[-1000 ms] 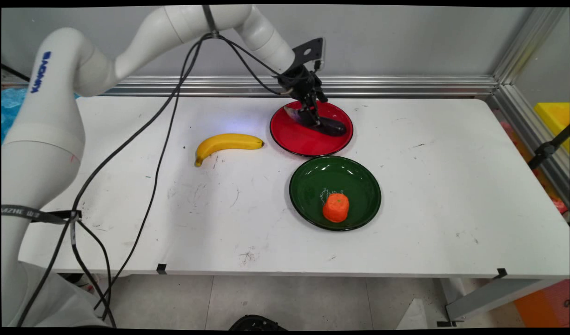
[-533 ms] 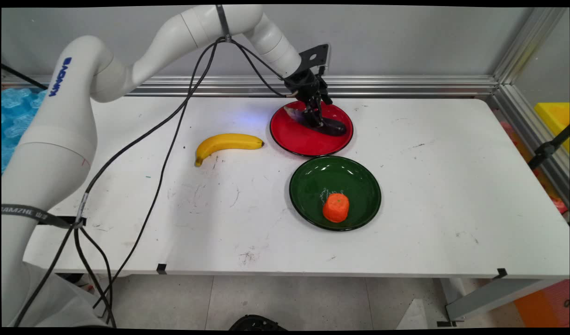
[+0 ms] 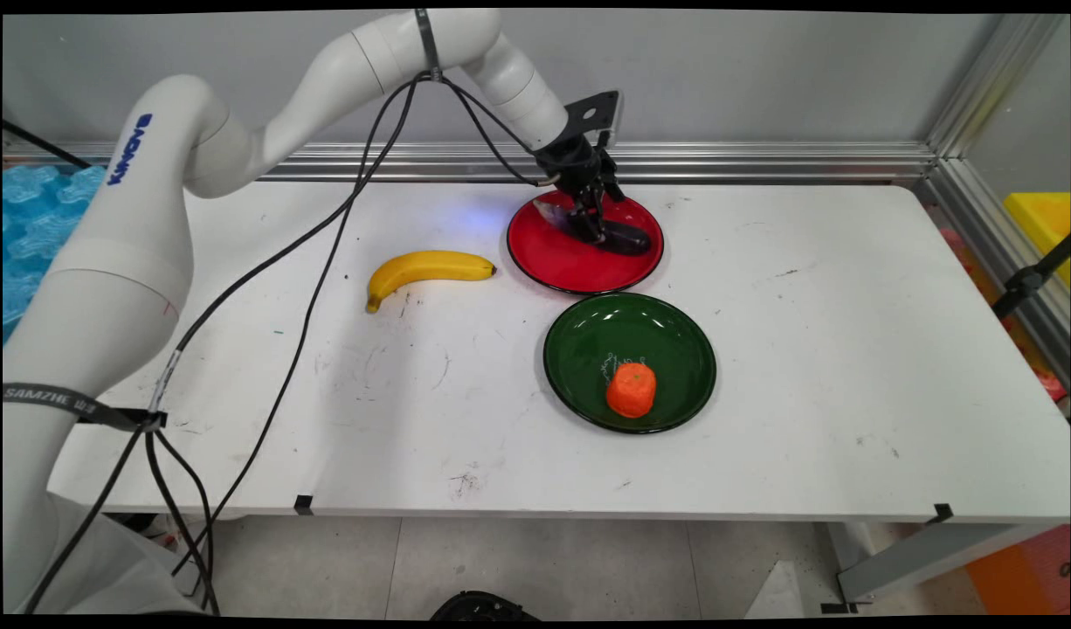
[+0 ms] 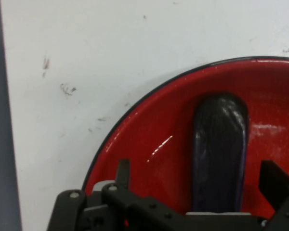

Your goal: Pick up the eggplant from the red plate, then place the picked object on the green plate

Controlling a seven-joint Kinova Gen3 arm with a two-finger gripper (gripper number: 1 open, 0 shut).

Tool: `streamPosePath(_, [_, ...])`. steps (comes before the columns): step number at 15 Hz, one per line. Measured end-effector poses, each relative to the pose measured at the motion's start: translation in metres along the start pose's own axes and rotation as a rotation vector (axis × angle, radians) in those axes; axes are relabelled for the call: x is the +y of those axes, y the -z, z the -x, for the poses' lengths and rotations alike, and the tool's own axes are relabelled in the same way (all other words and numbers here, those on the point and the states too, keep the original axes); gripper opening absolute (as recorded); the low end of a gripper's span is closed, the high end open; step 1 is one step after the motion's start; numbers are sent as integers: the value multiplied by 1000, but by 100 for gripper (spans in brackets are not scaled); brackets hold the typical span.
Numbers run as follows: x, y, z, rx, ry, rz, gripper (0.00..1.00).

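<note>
Main view: I see my gripper (image 3: 594, 225) has lowered slightly over the last second, fingers spread wide astride the eggplant (image 3: 618, 236) lying on the red plate (image 3: 553, 262).

I see a white counter (image 3: 806, 349), scuffed with dark marks. Banana (image 3: 426, 269) lies on it, just left of the red plate (image 3: 553, 258), not touching. Green plate (image 3: 588, 345) sits just in front of the red one, with an orange object (image 3: 632, 390) on its near side. Aluminium rail (image 3: 763, 162) runs along the back.
</note>
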Motion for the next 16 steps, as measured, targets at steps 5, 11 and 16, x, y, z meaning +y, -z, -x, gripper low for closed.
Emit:
streamPosePath(5, [0, -5, 4, -1, -11, 28, 0])
streamPosePath(11, [0, -6, 3, 2, -15, 48, 0])
streamPosePath(16, [-1, 7, -7, 9, -22, 61, 0])
